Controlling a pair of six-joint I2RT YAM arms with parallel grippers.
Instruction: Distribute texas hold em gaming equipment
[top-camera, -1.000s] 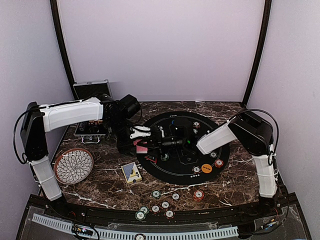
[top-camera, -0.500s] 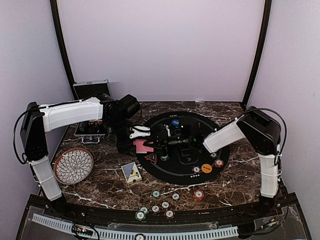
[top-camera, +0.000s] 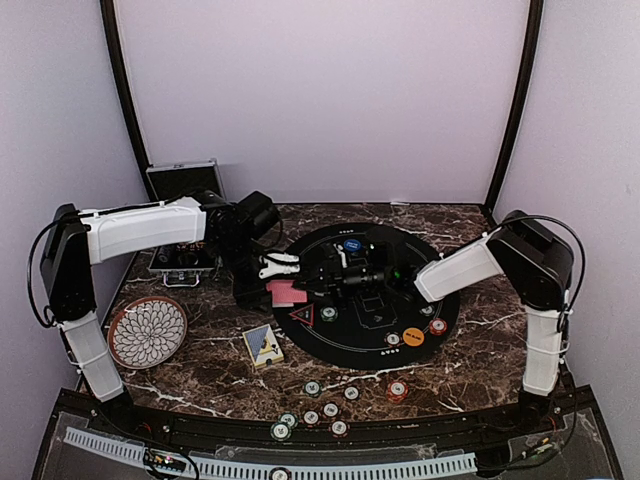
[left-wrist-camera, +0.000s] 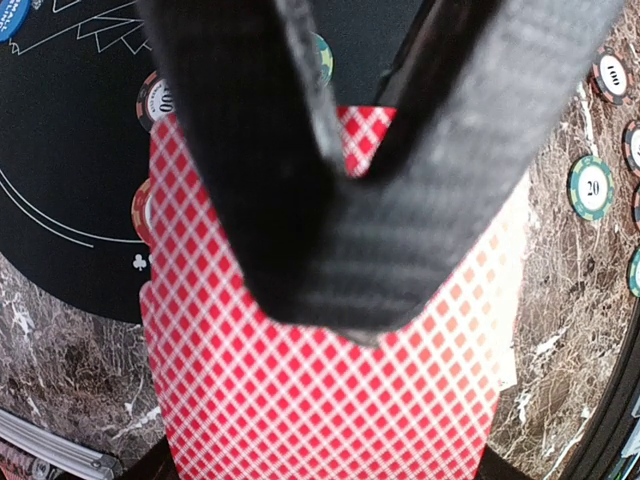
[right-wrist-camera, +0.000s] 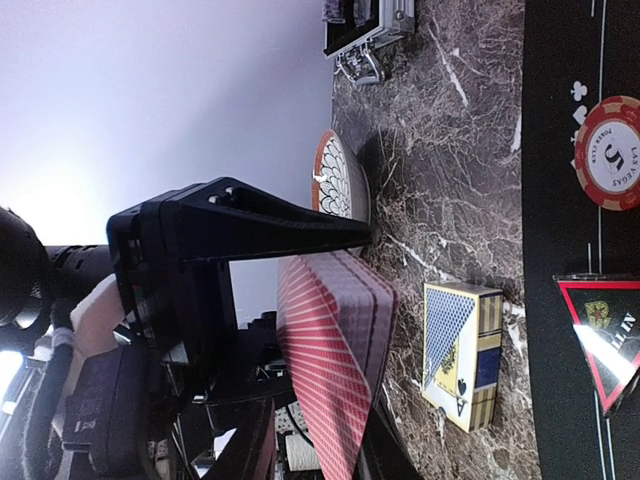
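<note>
My left gripper (top-camera: 272, 282) is shut on a deck of red-backed cards (top-camera: 288, 293) and holds it above the mat's left edge. In the left wrist view the deck (left-wrist-camera: 320, 400) fills the frame between my left gripper (left-wrist-camera: 325, 462). My right gripper (top-camera: 325, 281) reaches the deck from the right. In the right wrist view my right gripper (right-wrist-camera: 375, 340) stands open, with the deck (right-wrist-camera: 330, 350) between its jaws. One right finger (left-wrist-camera: 330, 230) lies across the top card. A red triangle (top-camera: 302, 316), a blue disc (top-camera: 350, 243) and an orange disc (top-camera: 413, 337) lie on the black mat (top-camera: 360, 345).
Several chips (top-camera: 313, 388) lie on the marble near the front edge, and others (top-camera: 438, 326) on the mat's right side. A blue card box (top-camera: 263, 345) lies left of the mat. The patterned plate (top-camera: 147, 331) is at the left, the silver case (top-camera: 185, 178) at the back left.
My right arm has drawn its elbow back to the right and its gripper has shifted slightly right. This uncovers more of the blue disc and the red triangle. The left gripper still holds the deck.
</note>
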